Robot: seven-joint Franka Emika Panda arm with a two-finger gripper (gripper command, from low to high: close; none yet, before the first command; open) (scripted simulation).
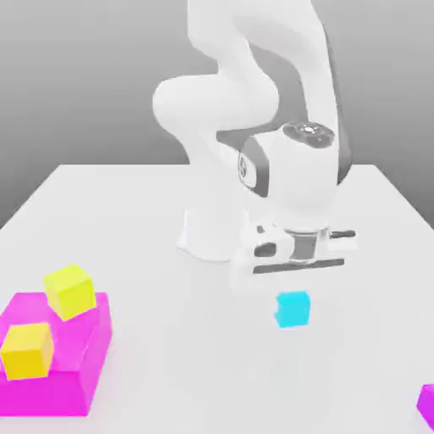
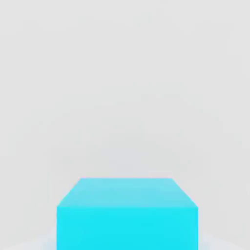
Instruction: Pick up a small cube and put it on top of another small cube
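Trouble could come if the hand drops down a bit off center, because then a finger could bump the small cube and push it away across the table. The cube could also slip out if it is only pinched near a corner. Later, it could slide off if it lands crooked on one of the yellow cubes.

I cannot tell if the hand is spread apart or squeezed together.

The small cube is bright cyan, plain and smooth, with flat sides and sharp edges. In the hand view it looks clean, with nothing on it. It sits on the white table just under the hand, at about 5 o'clock from the robot's base in the exterior view. The yellow cubes rest on the big magenta block, far off at about 8 o'clock from the cyan cube.
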